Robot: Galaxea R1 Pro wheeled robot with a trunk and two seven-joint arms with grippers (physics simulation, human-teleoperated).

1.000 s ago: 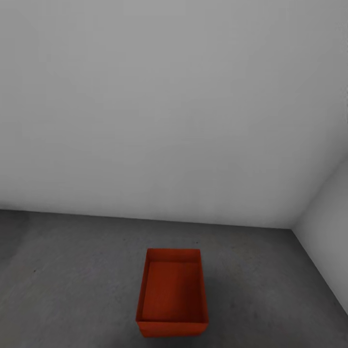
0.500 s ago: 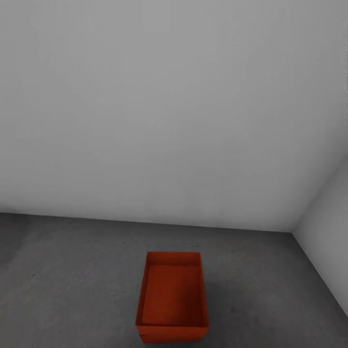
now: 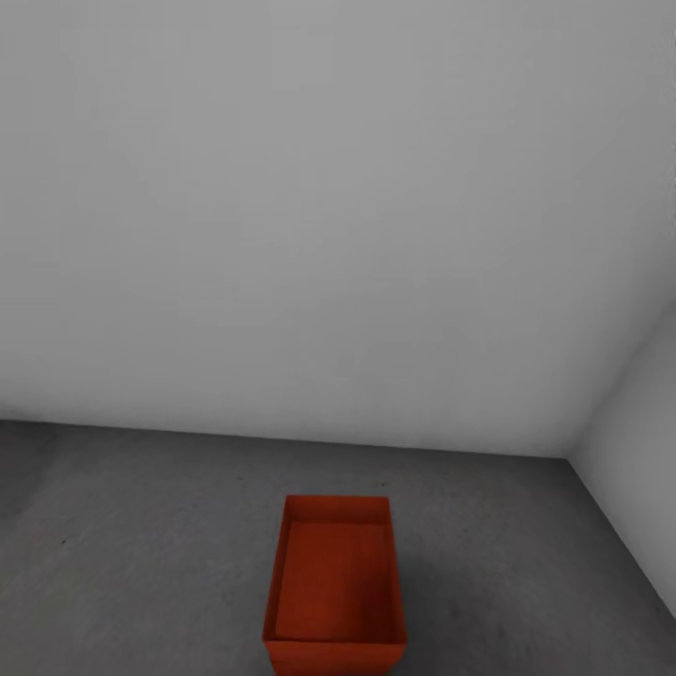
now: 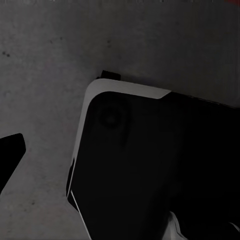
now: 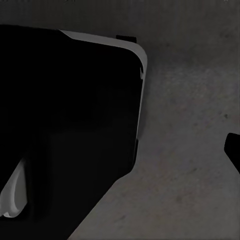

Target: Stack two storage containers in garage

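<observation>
Head view: one storage container [image 3: 334, 587] sits upright on the floor [image 3: 141, 545] of the garage, open top up, nothing inside. Orange-red, straight walls, long axis running away from the camera. Its near end is cut by the bottom edge of the frame.

Relative to the container:
- back wall [image 3: 310, 216], plain white, stands well beyond its far end
- side wall [image 3: 638, 451], also white, is off to its right; the two walls meet in a corner past its far right
- bare dark grey speckled concrete all round it, nothing touching it

Can't tell whether a second container is under it; only one rim is visible.

Left wrist view: dark robot body panel [image 4: 150, 165] with a light edge, hanging over the concrete. A black finger tip [image 4: 10, 152] pokes in at the frame edge. Left pincer: only that one tip visible, so can't tell whether it is spread or pressed together.

Right wrist view: same story, dark body panel [image 5: 65, 125] with a light rim over concrete, one black finger tip [image 5: 234, 150] at the frame edge. Right pincer state: can't tell either.
</observation>
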